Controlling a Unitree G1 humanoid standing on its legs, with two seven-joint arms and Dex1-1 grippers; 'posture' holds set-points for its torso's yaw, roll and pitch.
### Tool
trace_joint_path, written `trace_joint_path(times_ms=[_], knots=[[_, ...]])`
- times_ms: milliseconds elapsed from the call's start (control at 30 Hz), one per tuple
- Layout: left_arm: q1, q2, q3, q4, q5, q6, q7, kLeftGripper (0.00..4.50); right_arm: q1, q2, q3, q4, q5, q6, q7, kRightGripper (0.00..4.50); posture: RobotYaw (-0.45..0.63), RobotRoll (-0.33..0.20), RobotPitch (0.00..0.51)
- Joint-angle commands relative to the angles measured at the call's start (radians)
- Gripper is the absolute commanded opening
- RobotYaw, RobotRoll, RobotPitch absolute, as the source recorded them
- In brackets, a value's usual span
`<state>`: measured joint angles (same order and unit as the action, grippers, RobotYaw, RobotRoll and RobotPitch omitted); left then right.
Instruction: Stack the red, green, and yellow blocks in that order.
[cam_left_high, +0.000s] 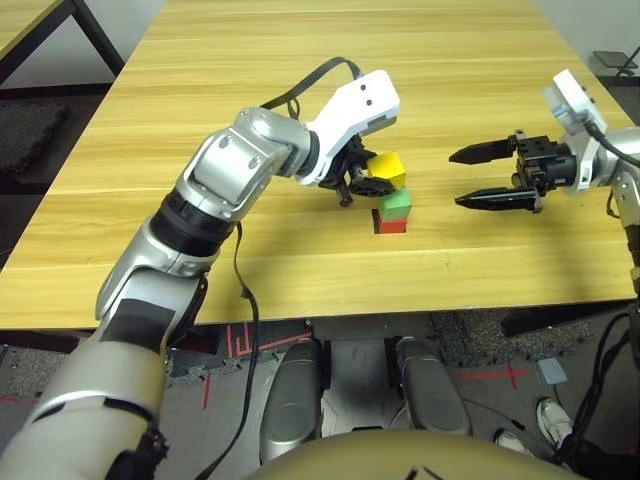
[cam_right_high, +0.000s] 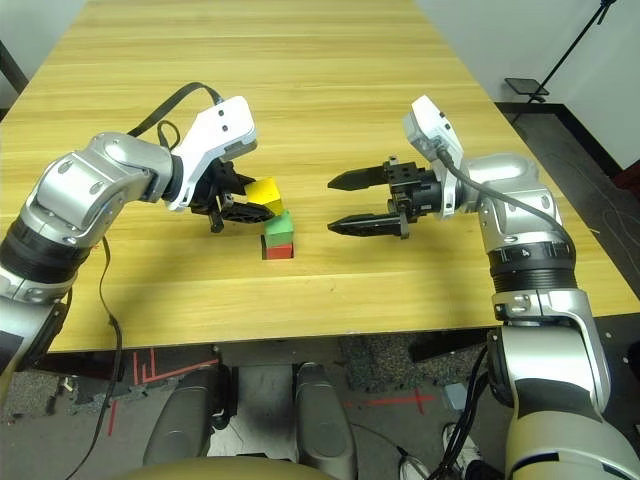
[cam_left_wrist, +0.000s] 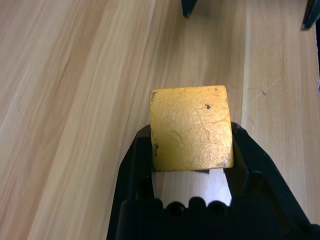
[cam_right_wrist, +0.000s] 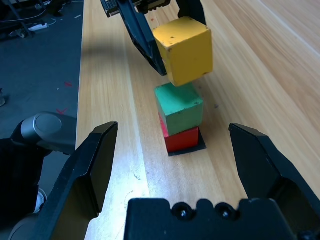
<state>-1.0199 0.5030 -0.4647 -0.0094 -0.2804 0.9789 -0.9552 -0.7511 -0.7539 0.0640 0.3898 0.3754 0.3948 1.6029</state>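
Observation:
The green block (cam_left_high: 396, 203) sits on the red block (cam_left_high: 392, 224), and the red block rests on a flat black patch (cam_right_wrist: 186, 150) on the table. My left gripper (cam_left_high: 372, 178) is shut on the yellow block (cam_left_high: 388, 168). It holds that block in the air, just above the green block and slightly to its far-left side, tilted and not touching it. The yellow block (cam_left_wrist: 191, 127) is pinched between the two black fingers (cam_left_wrist: 142, 150). To the right of the stack, my right gripper (cam_left_high: 455, 180) stands open, fingertips pointing at the stack with nothing between them.
The wooden table (cam_left_high: 250, 90) stretches far beyond the stack, with bare surface on all sides. Its front edge runs close below the stack. A black cable (cam_left_high: 300, 85) loops off my left wrist.

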Motion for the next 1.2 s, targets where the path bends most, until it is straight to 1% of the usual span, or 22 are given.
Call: trace_joint_path(times_ms=[33,367,1200], knots=[[-0.028,-0.005,-0.033,0.025,0.029,-0.026,-0.027,1.97,0.017,-0.012,-0.016,-0.026,0.012,0.011,-0.008,4.50,0.18,-0.064,0.116],[-0.014,-0.024,-0.066,0.026,0.065,-0.033,-0.045,1.97,0.027,-0.007,-0.020,-0.037,0.015,0.016,-0.023,4.50,0.18,-0.057,0.129],[0.029,-0.039,-0.074,0.041,0.103,-0.056,-0.062,1.97,0.026,0.003,-0.022,-0.033,0.018,0.017,-0.041,4.50,0.18,-0.065,0.149]])
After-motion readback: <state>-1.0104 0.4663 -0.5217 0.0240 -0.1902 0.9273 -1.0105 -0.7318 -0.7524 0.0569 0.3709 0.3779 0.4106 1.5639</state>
